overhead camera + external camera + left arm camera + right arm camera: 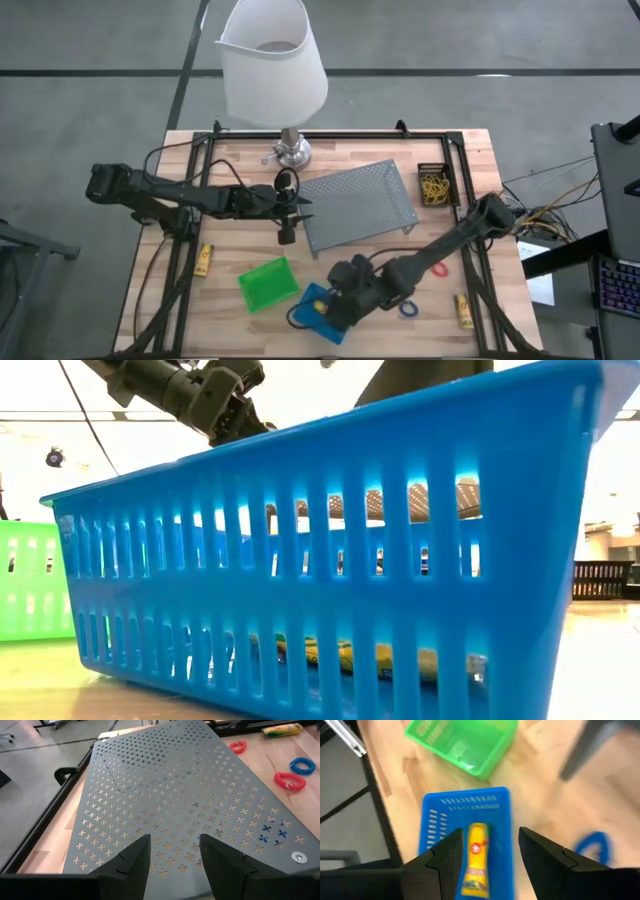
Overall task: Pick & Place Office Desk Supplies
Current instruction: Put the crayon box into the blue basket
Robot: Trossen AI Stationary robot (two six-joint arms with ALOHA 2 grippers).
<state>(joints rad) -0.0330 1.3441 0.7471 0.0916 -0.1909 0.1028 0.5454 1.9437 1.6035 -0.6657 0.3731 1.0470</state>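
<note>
A blue bin (318, 312) stands near the table's front edge with one yellow stick (477, 860) lying flat on its floor; the stick also shows through the slots in the low view (350, 656). My right gripper (487, 865) hangs open above this bin (465, 805), touching nothing. An empty green bin (268, 283) stands just to the left. My left gripper (172, 857) waits open over the left end of the grey mesh tray (165, 785). Another yellow stick (204, 259) lies at the left and one (464, 310) at the right. Two red loops (439, 268) and a blue loop (407, 306) lie on the wood.
A black bin (436, 185) holding yellow rubber bands stands at the back right, beside the mesh tray (355, 205). The white-shaded lamp (272, 62) stands at the far edge. A black frame (190, 170) runs around the tabletop.
</note>
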